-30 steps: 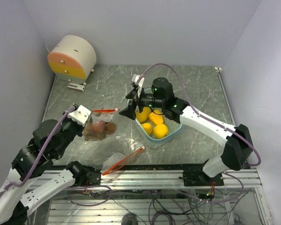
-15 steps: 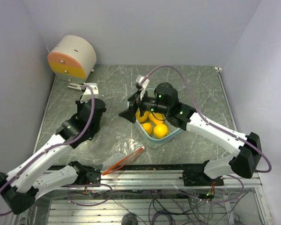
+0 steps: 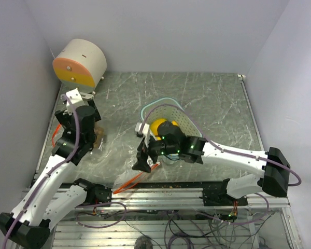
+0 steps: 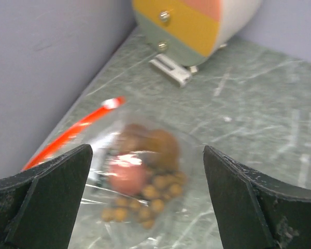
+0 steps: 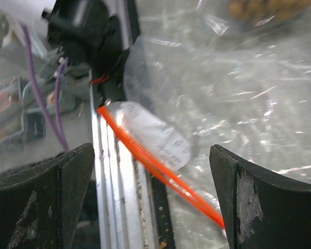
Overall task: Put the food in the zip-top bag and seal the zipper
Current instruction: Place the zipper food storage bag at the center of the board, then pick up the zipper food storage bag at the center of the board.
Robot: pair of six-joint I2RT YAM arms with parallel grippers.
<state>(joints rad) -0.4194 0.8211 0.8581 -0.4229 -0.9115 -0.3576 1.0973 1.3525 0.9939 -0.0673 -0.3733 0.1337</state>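
Light-blue basket (image 3: 185, 123) sits tilted mid-table, a yellow fruit (image 3: 158, 126) showing in it. Left of the basket lies the zip-top bag (image 4: 101, 155), grape bunch (image 4: 150, 194) and red fruit (image 4: 125, 176) inside, and the left gripper (image 4: 146, 150) is spread wide right over them. Overhead, the left arm (image 3: 67, 150) hides most of that. In front of the basket, the right gripper (image 5: 151, 149) gapes wide over a second bag (image 5: 155, 136) and its orange zipper (image 5: 160, 174).

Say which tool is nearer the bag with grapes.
Left. The left tool hovers over the grape bag; the right tool is off over the other bag at the near edge.
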